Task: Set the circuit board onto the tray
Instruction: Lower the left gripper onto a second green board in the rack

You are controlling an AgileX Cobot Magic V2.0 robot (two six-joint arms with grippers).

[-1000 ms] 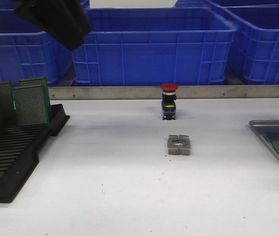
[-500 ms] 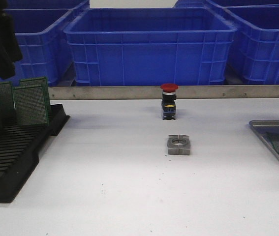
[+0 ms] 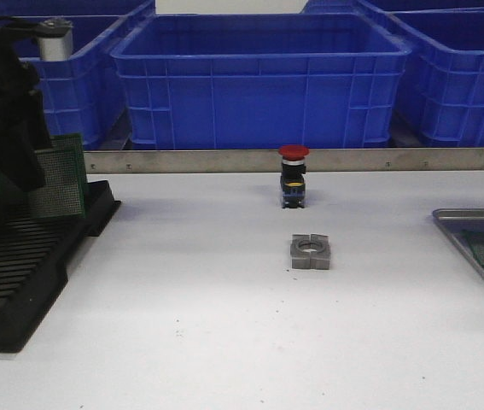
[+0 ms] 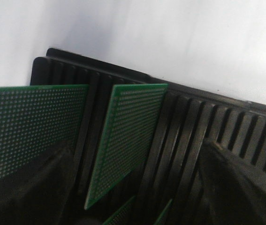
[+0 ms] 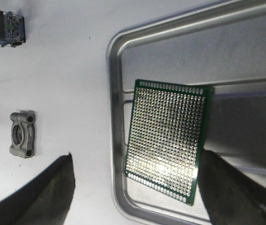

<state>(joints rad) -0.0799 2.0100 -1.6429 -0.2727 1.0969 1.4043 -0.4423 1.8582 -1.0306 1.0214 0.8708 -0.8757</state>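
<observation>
- I see one circuit board (image 5: 168, 140) lying flat inside the tray (image 5: 116, 51), close to the tray's rounded corner.
- My right end effector (image 5: 137, 187) hangs above that board with its two dark fingers (image 5: 39, 192) spread wide, one over the bare tabletop (image 3: 224, 333), the other over the tray; nothing sits between them.
- In the front view the tray is at the far right edge of the tabletop.
- My left end effector (image 4: 133, 187) is over the black slotted rack (image 4: 208, 131), its fingers spread on either side of an upright green board (image 4: 128, 136) without touching it.
- A second upright board (image 4: 29, 126) stands in a slot beside it.
</observation>
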